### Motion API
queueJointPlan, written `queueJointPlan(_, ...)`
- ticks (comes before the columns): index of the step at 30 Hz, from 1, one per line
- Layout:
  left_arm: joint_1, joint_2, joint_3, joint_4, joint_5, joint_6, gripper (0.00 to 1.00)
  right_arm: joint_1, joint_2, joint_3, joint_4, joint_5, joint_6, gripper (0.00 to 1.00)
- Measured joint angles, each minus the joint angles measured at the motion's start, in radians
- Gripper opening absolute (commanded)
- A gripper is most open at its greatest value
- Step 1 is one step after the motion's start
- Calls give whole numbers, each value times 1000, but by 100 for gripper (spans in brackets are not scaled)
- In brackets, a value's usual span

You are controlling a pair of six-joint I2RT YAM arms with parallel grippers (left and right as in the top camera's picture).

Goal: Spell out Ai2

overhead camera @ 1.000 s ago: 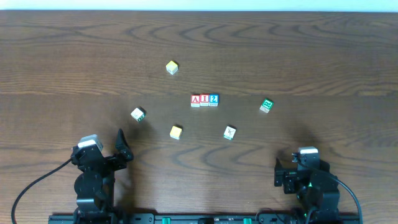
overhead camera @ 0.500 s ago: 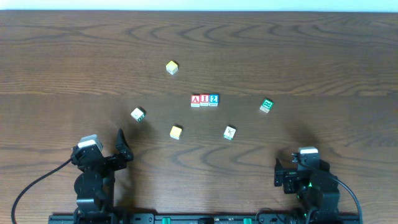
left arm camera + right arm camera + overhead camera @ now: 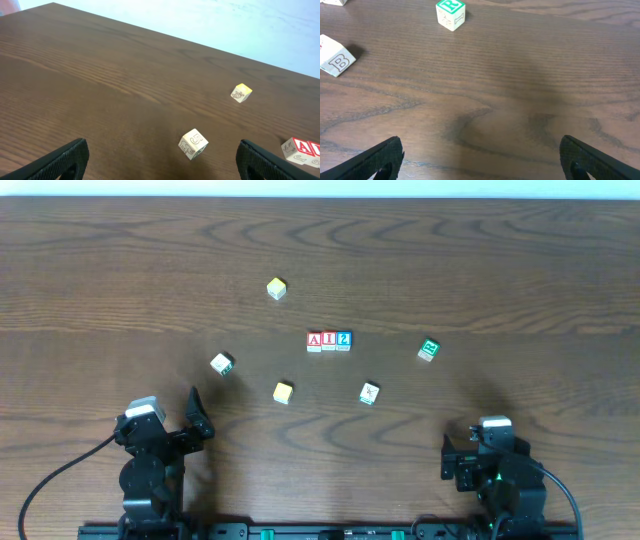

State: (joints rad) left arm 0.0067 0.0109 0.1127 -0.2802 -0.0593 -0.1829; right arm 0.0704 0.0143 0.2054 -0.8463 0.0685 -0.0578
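Three letter cubes stand touching in a row at the table's middle: the red-framed "A" cube (image 3: 314,341), the red-framed "I" cube (image 3: 329,341) and the blue-framed "2" cube (image 3: 344,340). The "A" cube also shows at the right edge of the left wrist view (image 3: 300,150). My left gripper (image 3: 196,415) is open and empty at the near left. It also shows in the left wrist view (image 3: 160,162). My right gripper (image 3: 462,458) is open and empty at the near right. It also shows in the right wrist view (image 3: 480,155).
A yellow cube (image 3: 277,289) lies far left of the row and another (image 3: 283,392) near left. A "5" cube (image 3: 222,364) (image 3: 193,144), a green "R" cube (image 3: 429,350) (image 3: 450,13) and a "B" cube (image 3: 369,393) (image 3: 335,61) lie scattered around.
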Motion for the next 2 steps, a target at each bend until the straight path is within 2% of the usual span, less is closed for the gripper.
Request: queueJointPlan(2,0,0,0,0,0,0,95,0,0,0,0,0,0,99)
